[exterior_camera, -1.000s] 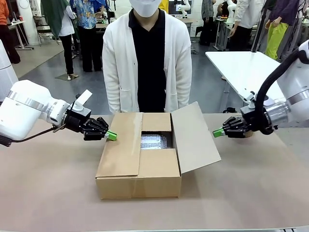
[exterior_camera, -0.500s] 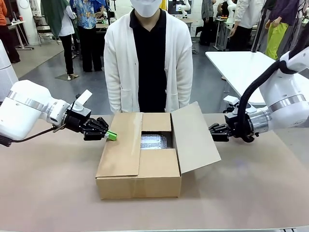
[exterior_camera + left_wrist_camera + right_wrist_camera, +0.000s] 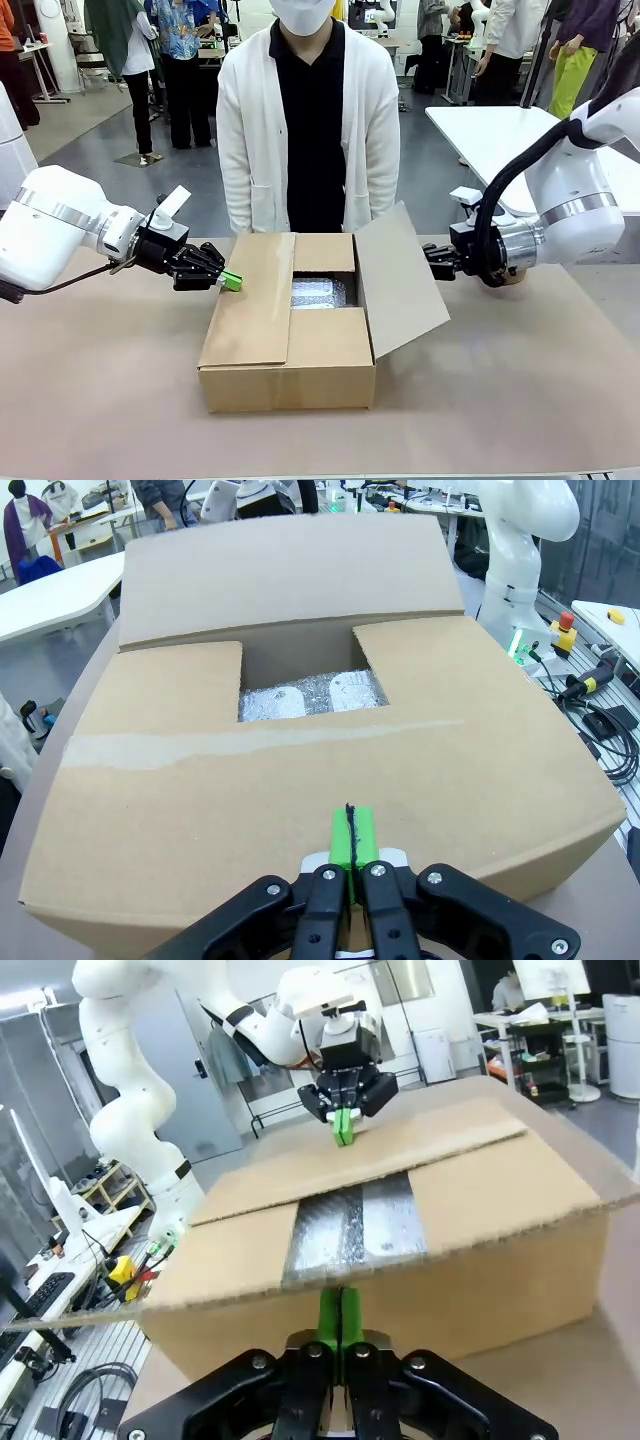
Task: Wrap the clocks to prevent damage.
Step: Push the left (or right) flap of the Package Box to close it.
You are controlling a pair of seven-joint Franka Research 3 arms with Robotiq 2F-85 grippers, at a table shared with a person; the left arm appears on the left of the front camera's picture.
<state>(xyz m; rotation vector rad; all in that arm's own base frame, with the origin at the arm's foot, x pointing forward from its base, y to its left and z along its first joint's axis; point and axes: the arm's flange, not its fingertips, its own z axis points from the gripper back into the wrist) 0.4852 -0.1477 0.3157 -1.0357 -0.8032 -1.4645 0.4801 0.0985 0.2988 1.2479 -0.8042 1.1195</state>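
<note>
The clocks (image 3: pixel 322 293) lie as a shiny bubble-wrapped bundle in the brown cardboard box (image 3: pixel 290 375) at mid-table. They also show through the gap between the flaps, as the bundle (image 3: pixel 310 692) in the left wrist view and the bundle (image 3: pixel 355 1222) in the right wrist view. My left gripper (image 3: pixel 231 281) is shut, its green pads (image 3: pixel 351 835) resting on the folded left flap (image 3: pixel 250 300). My right gripper (image 3: pixel 434 258) is shut too, and its fingertips (image 3: pixel 340 1315) press against the outer face of the raised right flap (image 3: pixel 400 280).
A person in a white cardigan (image 3: pixel 305 120) stands at the table's far edge, right behind the box. A white table (image 3: pixel 500 140) stands at the back right. Bare tabletop lies in front of the box and on both sides.
My right gripper has moved left to the box and now meets the right flap, which stands a little steeper. The left arm has stayed still.
</note>
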